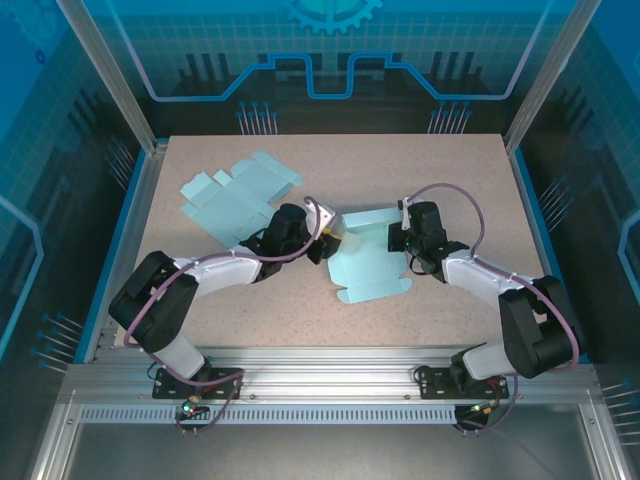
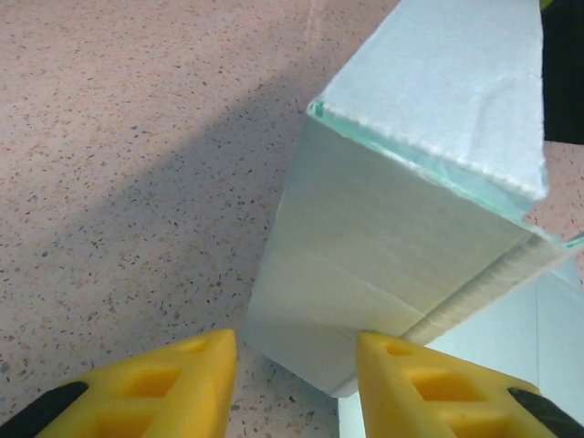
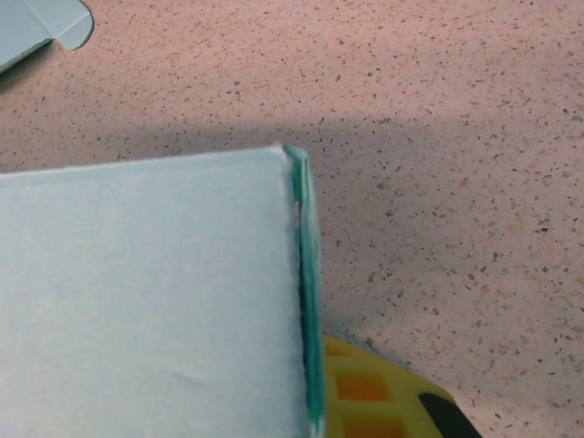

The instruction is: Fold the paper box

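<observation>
Cardboard in pale teal lies flat and unfolded as a spare blank (image 1: 238,192) in the upper left of the speckled table (image 1: 300,310), well apart from the work at the centre. Its rounded corner also shows at the upper left of the right wrist view.

The left arm (image 1: 190,285) reaches from the lower left of the top view toward the middle. The left gripper (image 1: 325,242) sits just beside the left edge of the paper box (image 1: 368,268). In the left wrist view its two yellow fingers (image 2: 182,383) stand partly apart at the bottom of the frame. The box's (image 2: 401,228) lower corner comes down to the gap between them, and nothing is clamped. A raised wall of the box slopes up toward the upper right of that frame.

The paper box lies at the centre of the table, between the two grippers. Part of it is flat on the surface and part is lifted along its upper edge.

The right gripper (image 1: 402,232) meets the box's upper right edge. Its jaws are closed tight on a thin panel of the box (image 3: 146,301). One yellow finger (image 3: 365,392) shows just beside that panel's green edge at the bottom of the right wrist view. The right arm (image 1: 500,285) runs back to the lower right.
</observation>
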`<state>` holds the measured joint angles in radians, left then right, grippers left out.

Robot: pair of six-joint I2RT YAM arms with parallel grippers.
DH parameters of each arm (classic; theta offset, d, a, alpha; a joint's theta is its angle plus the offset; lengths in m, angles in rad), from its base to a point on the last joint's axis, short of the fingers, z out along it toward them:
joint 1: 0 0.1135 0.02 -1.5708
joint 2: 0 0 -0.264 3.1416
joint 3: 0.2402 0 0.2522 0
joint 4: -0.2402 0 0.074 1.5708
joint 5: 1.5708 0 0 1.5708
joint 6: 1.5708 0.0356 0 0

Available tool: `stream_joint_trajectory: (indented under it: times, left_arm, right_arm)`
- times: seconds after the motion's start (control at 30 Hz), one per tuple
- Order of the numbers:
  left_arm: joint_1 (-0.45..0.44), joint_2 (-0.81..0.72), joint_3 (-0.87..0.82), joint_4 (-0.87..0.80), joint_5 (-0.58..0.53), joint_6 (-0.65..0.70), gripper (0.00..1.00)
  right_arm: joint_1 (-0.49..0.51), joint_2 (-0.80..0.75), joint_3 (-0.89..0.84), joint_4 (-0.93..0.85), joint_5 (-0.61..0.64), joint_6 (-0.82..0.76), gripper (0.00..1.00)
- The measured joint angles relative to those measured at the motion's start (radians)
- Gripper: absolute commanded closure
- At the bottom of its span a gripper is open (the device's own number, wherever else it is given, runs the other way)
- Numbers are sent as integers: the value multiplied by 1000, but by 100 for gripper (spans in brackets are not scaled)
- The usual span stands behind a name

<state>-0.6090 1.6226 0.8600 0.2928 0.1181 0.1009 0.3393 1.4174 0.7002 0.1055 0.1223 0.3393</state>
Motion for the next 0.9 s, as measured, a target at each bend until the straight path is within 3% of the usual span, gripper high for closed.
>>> stream_joint_trajectory:
  times: [0.3,0.6,0.77,0.9]
  left_arm:
    - [0,0,69,-181,88,162,57]
    - [4,47,140,-263,114,224,60]
    - [7,75,142,-204,48,206,57]
    - [4,103,139,-83,-82,160,59]
  right_arm:
    - [0,9,0,1,-3,0,100]
    - [0,10,0,0,-2,0,100]
    - [0,10,0,0,0,0,100]
    - [0,10,0,1,-4,0,100]
